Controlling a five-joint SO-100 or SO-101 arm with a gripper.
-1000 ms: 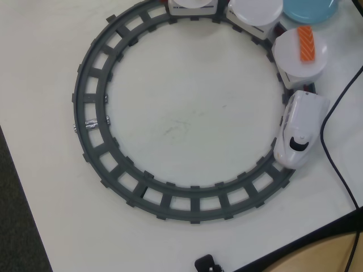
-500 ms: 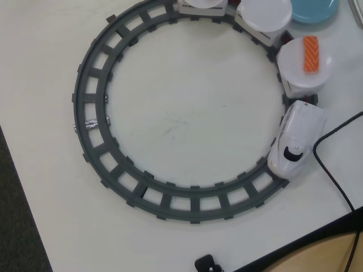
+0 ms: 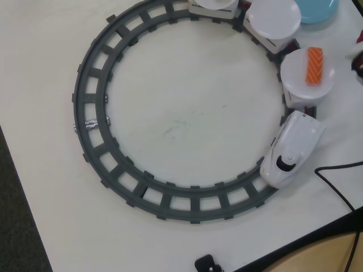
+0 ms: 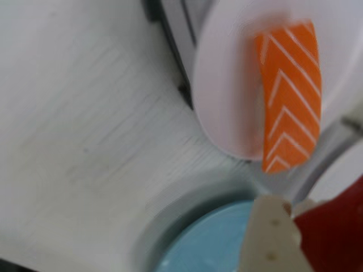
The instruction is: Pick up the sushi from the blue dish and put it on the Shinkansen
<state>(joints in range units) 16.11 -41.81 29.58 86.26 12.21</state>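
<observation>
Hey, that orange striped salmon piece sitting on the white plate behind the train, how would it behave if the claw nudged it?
The salmon piece looks rigid, with crisp edges, so it probably won't flop. It appears small and flat, so likely light and unlikely to roll. In the wrist view it seems to overhang the white plate, whose surface looks smooth, so a nudge might slide it off.

Shinkansen (image 3: 292, 148) on grey track (image 3: 91, 122), salmon (image 3: 314, 64) aboard; blue dish (image 3: 317, 10) (apparently cropped).
</observation>
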